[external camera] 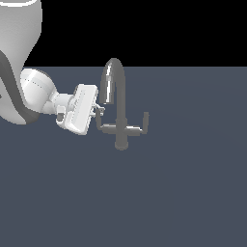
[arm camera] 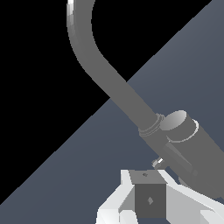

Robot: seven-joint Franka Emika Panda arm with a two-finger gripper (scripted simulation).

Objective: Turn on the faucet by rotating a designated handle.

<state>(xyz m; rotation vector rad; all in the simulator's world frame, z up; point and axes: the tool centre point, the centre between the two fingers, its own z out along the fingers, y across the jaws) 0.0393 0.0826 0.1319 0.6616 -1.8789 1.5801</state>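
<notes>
The faucet [external camera: 120, 132] is a grey gooseneck tap with a tall arched spout [external camera: 114, 77] and two L-shaped side levers. The handle [external camera: 102, 127], dull dark grey, sticks out on the exterior view's left with its bent tip pointing up. The twin lever [external camera: 139, 127] on the exterior view's right carries a bright streak. My gripper [external camera: 98, 110] sits at the handle's bent tip, fingers open, the tip between them. In the wrist view the spout [arm camera: 98, 65] curves overhead, and the fingertips [arm camera: 151, 194] lie right beside a thin grey lever bar [arm camera: 175, 159] under the faucet body [arm camera: 197, 146].
The faucet stands on a flat blue-grey surface [external camera: 183, 193]. My white arm [external camera: 34, 91] reaches in from the exterior view's left. No other objects show.
</notes>
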